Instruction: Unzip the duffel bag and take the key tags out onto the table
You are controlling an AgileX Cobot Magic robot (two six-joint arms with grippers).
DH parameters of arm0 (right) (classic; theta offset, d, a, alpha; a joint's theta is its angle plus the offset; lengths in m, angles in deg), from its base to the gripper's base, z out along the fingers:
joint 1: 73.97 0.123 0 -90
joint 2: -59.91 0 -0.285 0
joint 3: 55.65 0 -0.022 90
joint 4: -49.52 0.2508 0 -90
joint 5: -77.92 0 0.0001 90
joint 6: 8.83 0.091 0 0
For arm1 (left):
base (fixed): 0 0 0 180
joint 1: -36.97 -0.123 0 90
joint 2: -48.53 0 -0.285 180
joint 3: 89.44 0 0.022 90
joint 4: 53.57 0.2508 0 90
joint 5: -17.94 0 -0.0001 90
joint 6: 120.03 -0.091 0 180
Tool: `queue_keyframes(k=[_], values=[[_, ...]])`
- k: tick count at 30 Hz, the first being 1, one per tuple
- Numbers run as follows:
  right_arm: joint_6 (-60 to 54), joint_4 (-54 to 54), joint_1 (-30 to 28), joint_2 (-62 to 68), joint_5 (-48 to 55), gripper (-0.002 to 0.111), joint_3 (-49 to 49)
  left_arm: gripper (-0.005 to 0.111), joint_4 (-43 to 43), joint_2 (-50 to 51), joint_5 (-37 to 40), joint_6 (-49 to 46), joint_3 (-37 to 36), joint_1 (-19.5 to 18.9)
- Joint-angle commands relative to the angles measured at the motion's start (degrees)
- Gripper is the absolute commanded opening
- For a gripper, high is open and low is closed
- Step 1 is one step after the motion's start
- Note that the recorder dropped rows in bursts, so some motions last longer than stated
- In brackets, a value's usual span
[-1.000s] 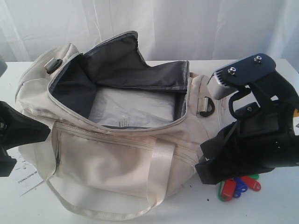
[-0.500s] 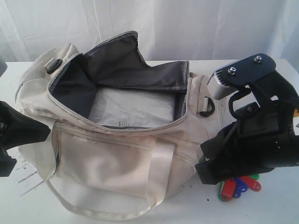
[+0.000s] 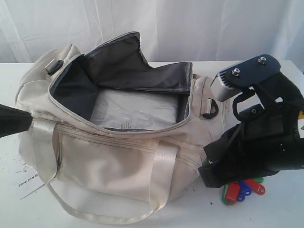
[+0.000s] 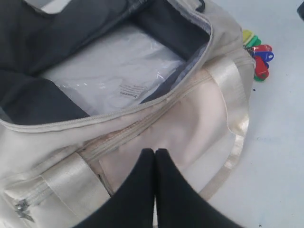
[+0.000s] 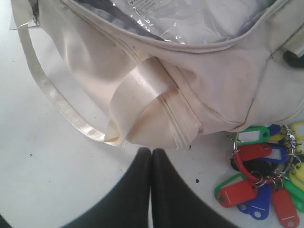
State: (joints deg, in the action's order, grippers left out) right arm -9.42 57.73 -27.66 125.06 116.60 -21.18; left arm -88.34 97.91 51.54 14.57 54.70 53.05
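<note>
Key tags (image 3: 243, 190): bunched on the table (image 3: 280, 211) toward its near right corner, just beside the bag's right end and outside it; red, blue, green and yellow plastic on metal rings; partly hidden under the right arm (image 3: 266, 142) in the exterior view.
Right gripper (image 5: 151, 151): fingers pressed together, gripping nothing; over bare tabletop between the bag's front and the tags.
Left gripper (image 4: 155, 153): clenched and empty; poised over the bag's front panel.
Paper label (image 3: 28, 183): white with black print, flat on the table toward its near left edge, just beside the bag.
Duffel bag (image 3: 118, 161): cream fabric, lying across the middle of the table; main zip undone, top flap thrown back toward the far edge, dark grey lining on show; shiny webbing handles (image 3: 161, 175) draped down the front.
Bag interior: pale packet (image 3: 133, 111) in clear wrap, lying flat on the bottom.
Strap ring (image 3: 210, 110): black, at the bag's right end.
Backdrop: white curtain (image 3: 190, 28) beyond the far edge.
</note>
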Motion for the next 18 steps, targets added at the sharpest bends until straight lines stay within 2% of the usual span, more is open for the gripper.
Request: queue_keyframes(k=[1, 10, 14, 18], values=[[-0.7, -0.1, -0.1, -0.4, -0.6, 0.0, 0.1, 0.0, -0.8, -6.8, 0.8, -0.2, -0.2, -3.6], [-0.7, -0.1, -0.1, -0.4, -0.6, 0.0, 0.1, 0.0, -0.8, -19.3, 0.8, -0.2, -0.2, -12.9], [-0.7, -0.1, -0.1, -0.4, -0.6, 0.0, 0.1, 0.0, -0.8, -23.6, 0.8, -0.2, -0.2, -14.7], [-0.7, -0.1, -0.1, -0.4, -0.6, 0.0, 0.1, 0.0, -0.8, -27.9, 0.8, -0.2, -0.2, -14.9]])
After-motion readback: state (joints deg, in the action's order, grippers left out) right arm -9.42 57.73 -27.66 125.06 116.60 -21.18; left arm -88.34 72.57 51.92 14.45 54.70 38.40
